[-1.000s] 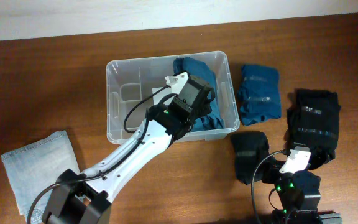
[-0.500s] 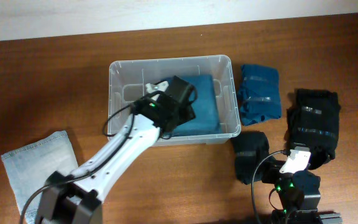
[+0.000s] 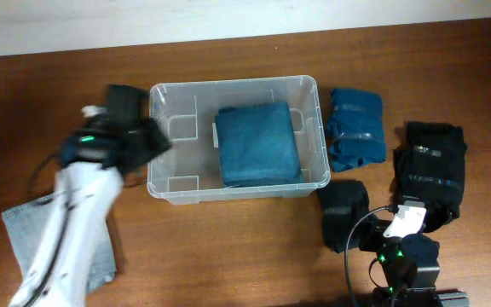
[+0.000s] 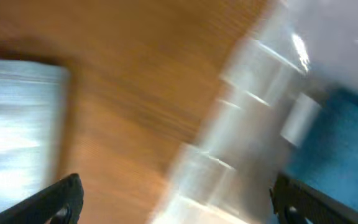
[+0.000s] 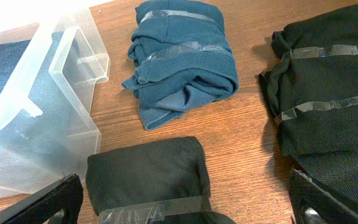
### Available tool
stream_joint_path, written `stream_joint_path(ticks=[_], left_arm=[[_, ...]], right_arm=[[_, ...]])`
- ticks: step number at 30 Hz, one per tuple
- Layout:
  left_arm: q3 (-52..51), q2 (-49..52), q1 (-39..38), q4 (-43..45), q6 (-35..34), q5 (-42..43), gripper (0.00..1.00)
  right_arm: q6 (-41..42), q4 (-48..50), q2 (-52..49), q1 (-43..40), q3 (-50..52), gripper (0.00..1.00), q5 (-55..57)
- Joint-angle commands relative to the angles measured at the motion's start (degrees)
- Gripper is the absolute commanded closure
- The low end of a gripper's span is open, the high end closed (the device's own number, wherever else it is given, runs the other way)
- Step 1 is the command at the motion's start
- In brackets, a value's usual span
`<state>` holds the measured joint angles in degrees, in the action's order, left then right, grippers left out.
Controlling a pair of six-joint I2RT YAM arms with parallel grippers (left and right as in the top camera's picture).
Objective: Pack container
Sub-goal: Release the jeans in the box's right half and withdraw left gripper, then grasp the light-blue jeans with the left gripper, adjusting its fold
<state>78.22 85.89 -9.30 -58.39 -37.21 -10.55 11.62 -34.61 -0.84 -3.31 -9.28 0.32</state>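
While blue cloth (image 3: 258, 145) fills the container's (image 3: 233, 83) right half, the left's free. Left claw (image 4: 179, 202), right claw (image 5: 185, 205): both wide, empty.

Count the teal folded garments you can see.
2. One teal garment lies inside the container; one taped teal bundle sits on the table right of it. More could hide underneath.

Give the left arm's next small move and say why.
Probably bring the left gripper down toward the pale blue folded denim cloth. The gripper is open and empty, left of the clear plastic container, which already holds one flat teal folded cloth; the denim lies unpacked on the table on that arm's side.
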Motion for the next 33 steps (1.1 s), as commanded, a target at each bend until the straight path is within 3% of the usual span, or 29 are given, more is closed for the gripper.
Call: stream_joint_path(ticks=[1, 7, 16, 21, 22, 33], left_arm=[[0.6, -5.1, 11.0, -3.4, 6.8, -1.0, 0.01], [-0.3, -5.5, 30.3, -14.8, 8.7, 0.2, 0.01], [-7.6, -4.6, 50.8, -7.8, 8.9, 3.8, 0.00], [-11.6, -0.6, 57.6, 0.5, 18.3, 11.6, 0.01], [-11.9, 1.6, 59.5, 1.9, 22.0, 14.8, 0.05], [-11.8, 16.0, 69.1, 4.9, 44.2, 36.8, 0.06]], right_arm=[[-0.2, 0.1, 0.5, 0.3, 0.4, 0.02, 0.1], [-0.2, 0.1, 0.5, 0.3, 0.4, 0.02, 0.1], [-0.2, 0.1, 0.5, 0.3, 0.4, 0.02, 0.1], [-0.3, 0.1, 0.5, 0.3, 0.4, 0.02, 0.1], [-0.2, 0.1, 0.5, 0.3, 0.4, 0.02, 0.1], [-0.2, 0.1, 0.5, 0.3, 0.4, 0.02, 0.1]])
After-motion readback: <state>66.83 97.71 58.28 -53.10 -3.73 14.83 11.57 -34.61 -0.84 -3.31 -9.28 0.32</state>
